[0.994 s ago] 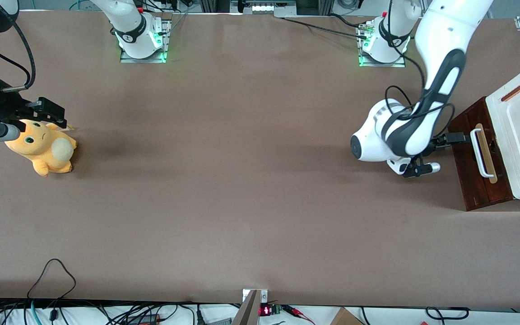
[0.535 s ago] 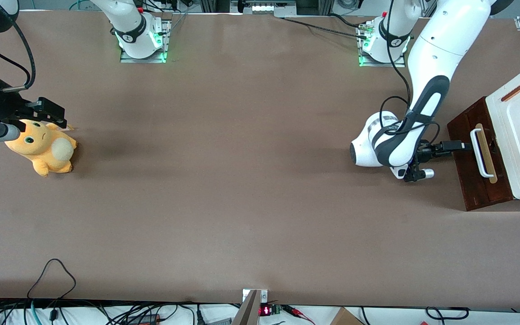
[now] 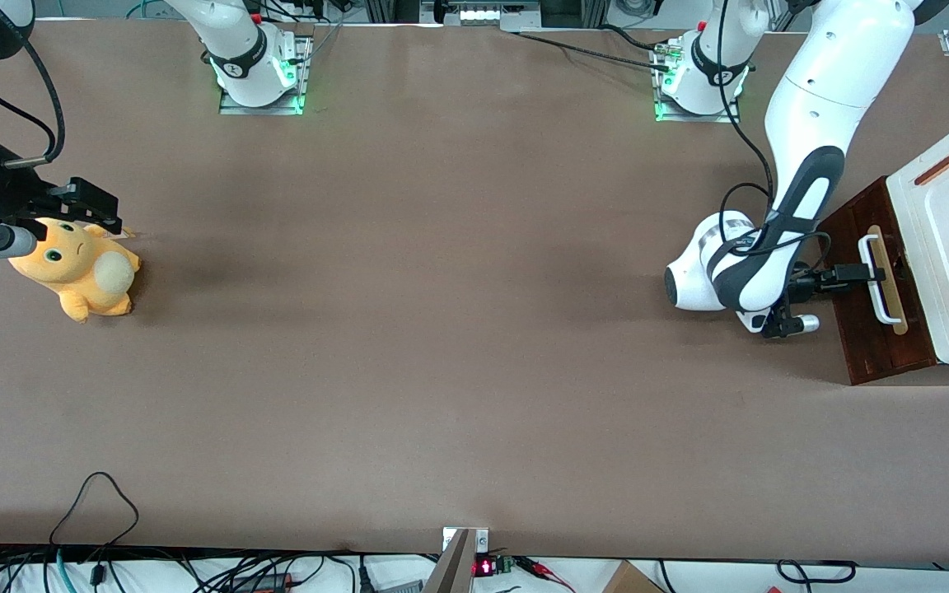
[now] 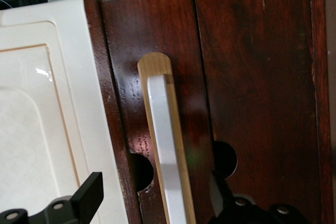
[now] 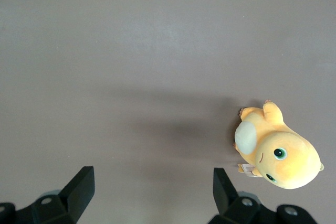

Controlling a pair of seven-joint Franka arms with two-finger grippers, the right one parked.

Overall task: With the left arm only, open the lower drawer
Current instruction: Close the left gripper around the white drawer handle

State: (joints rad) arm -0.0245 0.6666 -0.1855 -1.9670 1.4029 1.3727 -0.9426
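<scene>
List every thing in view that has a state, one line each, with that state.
lower drawer: shut, not yet pulled out.
white loop handle: ungrasped, between the open fingers.
gripper: open, at the handle in front of the drawer.
plush toy: lying on the table, toward the parked arm's end.

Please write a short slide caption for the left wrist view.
Open gripper straddling the white handle of the lower drawer.
</scene>
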